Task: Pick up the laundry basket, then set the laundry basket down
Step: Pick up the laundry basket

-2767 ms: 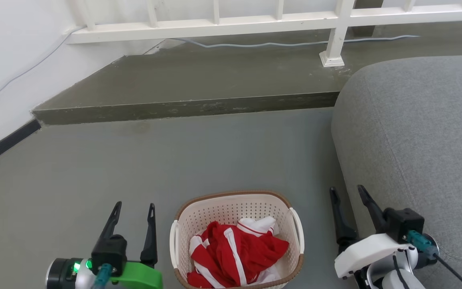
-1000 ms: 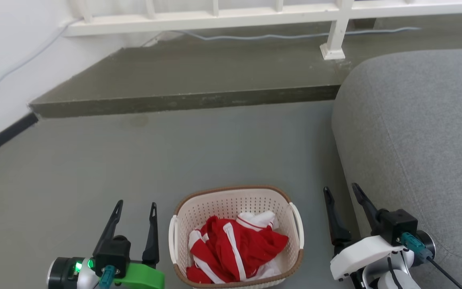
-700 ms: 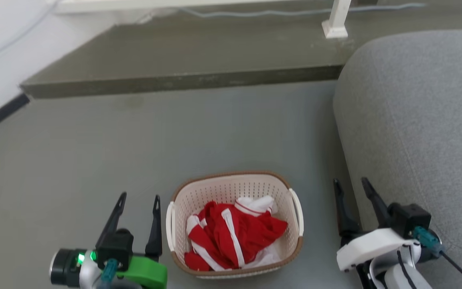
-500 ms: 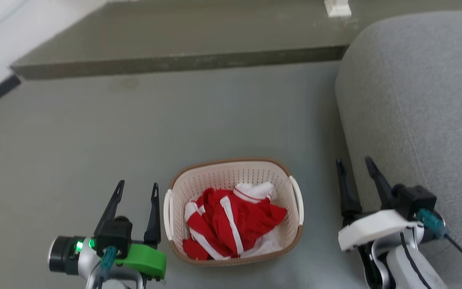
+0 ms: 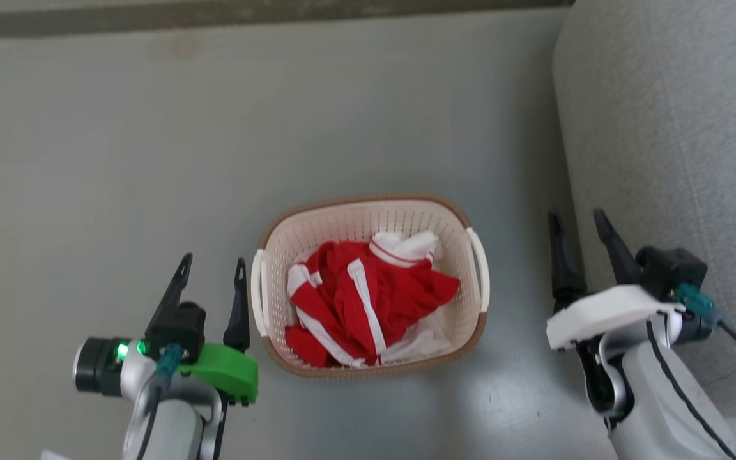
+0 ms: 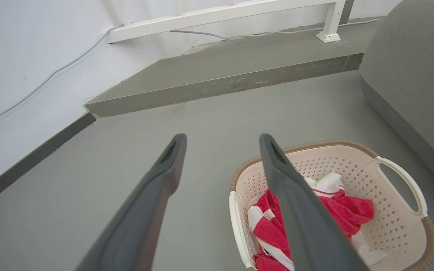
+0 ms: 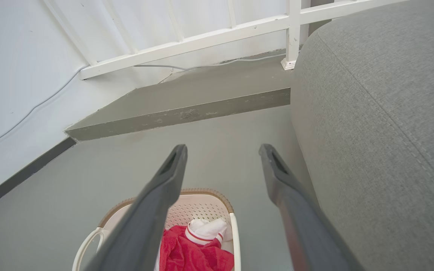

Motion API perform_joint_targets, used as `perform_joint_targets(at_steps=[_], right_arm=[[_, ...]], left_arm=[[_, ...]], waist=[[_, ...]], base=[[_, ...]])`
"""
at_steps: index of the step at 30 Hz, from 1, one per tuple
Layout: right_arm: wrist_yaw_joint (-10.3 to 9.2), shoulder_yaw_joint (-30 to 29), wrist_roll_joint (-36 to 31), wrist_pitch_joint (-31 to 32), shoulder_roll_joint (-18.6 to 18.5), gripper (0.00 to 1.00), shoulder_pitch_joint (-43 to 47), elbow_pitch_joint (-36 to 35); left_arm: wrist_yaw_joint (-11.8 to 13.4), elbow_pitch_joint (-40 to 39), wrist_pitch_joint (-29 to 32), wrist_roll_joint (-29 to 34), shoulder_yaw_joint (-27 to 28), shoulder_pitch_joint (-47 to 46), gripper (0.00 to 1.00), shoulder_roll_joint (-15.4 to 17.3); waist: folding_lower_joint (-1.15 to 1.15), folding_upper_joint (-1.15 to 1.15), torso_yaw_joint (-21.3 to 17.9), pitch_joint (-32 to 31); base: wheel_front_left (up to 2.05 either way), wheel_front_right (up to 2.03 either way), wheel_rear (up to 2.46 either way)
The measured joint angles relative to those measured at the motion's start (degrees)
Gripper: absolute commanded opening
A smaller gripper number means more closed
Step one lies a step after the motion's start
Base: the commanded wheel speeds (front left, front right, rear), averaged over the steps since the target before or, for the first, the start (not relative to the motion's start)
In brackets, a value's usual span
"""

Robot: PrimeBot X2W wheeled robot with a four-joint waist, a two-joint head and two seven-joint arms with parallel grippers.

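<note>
The laundry basket [image 5: 349, 220], cream perforated plastic with a brown rim and white side handles, stands on the grey floor and holds a crumpled red and white garment [image 5: 368, 300]. My left gripper [image 5: 212, 263] is open just left of its left handle, touching nothing. To the right, my right gripper [image 5: 577, 216] is open too, a short gap from the right handle. The left wrist view has the basket [image 6: 398, 222] at the lower right, behind my left gripper [image 6: 222, 138]. Under my right gripper [image 7: 222, 147], the right wrist view has the basket [image 7: 202, 209] at the bottom.
A grey upholstered sofa [image 5: 674, 128] rises right beside my right gripper. A raised concrete step [image 6: 232, 81] crosses the floor ahead, with a white railing [image 6: 217, 15] and a cable beyond it. A white wall [image 6: 25, 67] with a dark baseboard runs on the left.
The head camera has tilted down, so the railing and most of the step slid up out of that view. The basket stays on the floor and both grippers stay open beside it.
</note>
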Motion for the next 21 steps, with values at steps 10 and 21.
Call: perform_joint_targets(at_steps=[10, 21], right_arm=[[0.26, -1.77, 0.97, -0.01, -0.19, 1.00, -6.28, 6.14], [0.87, -1.83, 0.97, -0.01, -0.32, 1.00, -14.94, 11.17]], left_arm=[[-1.87, 5.44, 0.10, -1.18, -0.36, -7.25, 1.00, -0.30], [-2.88, 11.78, 1.49, -2.70, -0.29, -15.93, 1.00, -0.68]], waist=[[0.00, 0.00, 0.45, 7.30], [0.00, 0.00, 0.83, 15.39]], base=[[0.00, 0.00, 0.00], [0.00, 0.00, 0.00]])
